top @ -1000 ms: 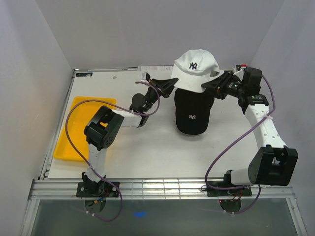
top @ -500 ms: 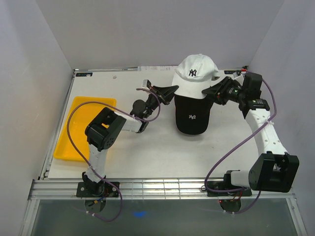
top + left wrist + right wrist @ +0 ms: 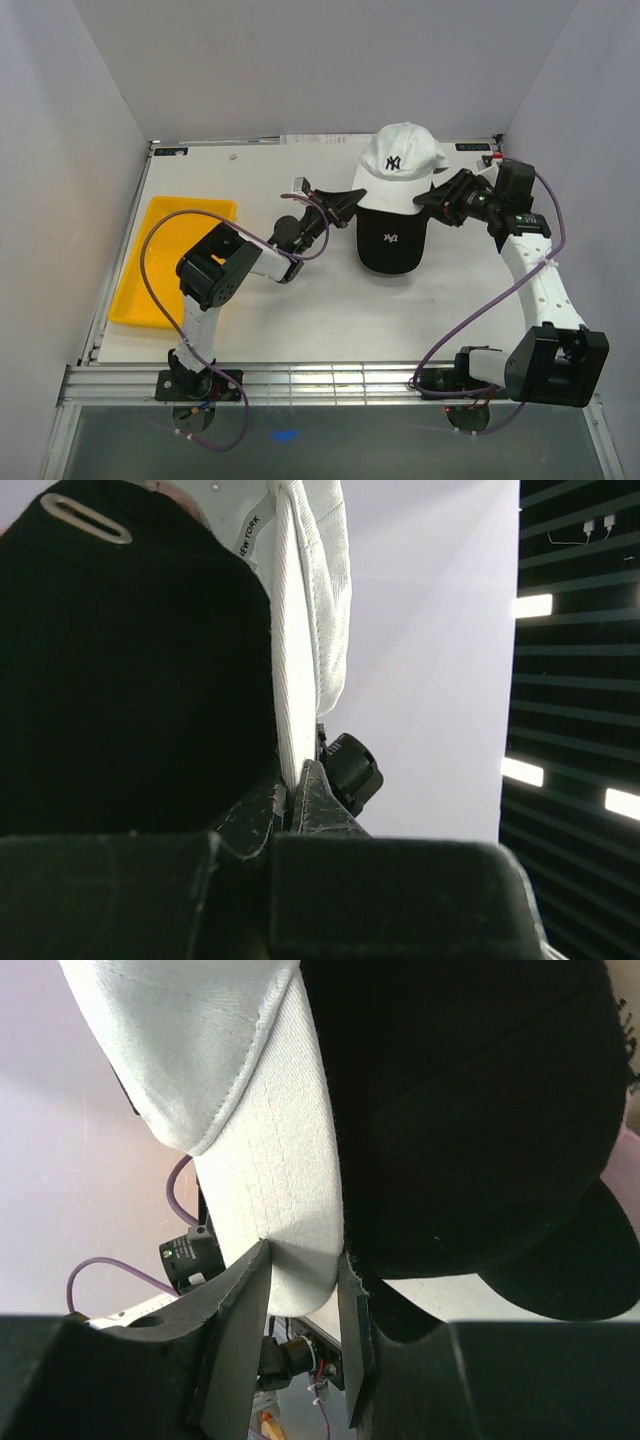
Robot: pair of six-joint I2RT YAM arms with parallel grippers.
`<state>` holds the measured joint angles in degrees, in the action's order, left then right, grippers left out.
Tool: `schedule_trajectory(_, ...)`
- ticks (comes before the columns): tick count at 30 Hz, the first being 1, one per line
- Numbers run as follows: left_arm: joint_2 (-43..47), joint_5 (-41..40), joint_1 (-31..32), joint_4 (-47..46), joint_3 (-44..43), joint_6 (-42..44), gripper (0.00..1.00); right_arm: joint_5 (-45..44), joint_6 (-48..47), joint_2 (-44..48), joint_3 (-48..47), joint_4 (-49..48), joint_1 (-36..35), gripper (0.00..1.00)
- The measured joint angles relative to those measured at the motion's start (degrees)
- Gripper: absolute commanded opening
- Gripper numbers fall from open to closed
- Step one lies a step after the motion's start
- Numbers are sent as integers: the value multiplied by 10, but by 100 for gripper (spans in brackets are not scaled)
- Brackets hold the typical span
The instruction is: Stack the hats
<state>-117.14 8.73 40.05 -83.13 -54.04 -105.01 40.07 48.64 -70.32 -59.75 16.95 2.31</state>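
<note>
A white hat (image 3: pixel 400 165) with a dark logo hangs over the crown of a black hat (image 3: pixel 390 245) with a white logo, which sits raised above the table with its brim toward me. My left gripper (image 3: pixel 354 196) is shut on the white hat's left edge (image 3: pixel 292 680), a thin fold pinched between its jaws. My right gripper (image 3: pixel 432 197) is shut on the hat's right edge (image 3: pixel 290 1220), a thicker fold of white fabric between its fingers. The black hat (image 3: pixel 120 670) fills the left side of the left wrist view and the right side of the right wrist view (image 3: pixel 470 1110).
A shallow yellow tray (image 3: pixel 165 262) lies at the table's left edge. Grey walls close in the table at the back and both sides. Purple cables loop from both arms over the table.
Both grippers have carried the white hat down and slightly toward me, so it now sits lower over the black hat's crown. Both grips are unchanged.
</note>
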Motion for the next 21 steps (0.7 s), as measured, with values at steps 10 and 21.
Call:
schedule_trajectory(10,4,-13,19,0,28,8,0,-2,-20,23,26,22,14,37)
schedule_trajectory(21,17,-16,29,-6,62,23,0,9,-40,42,54,28,19,38)
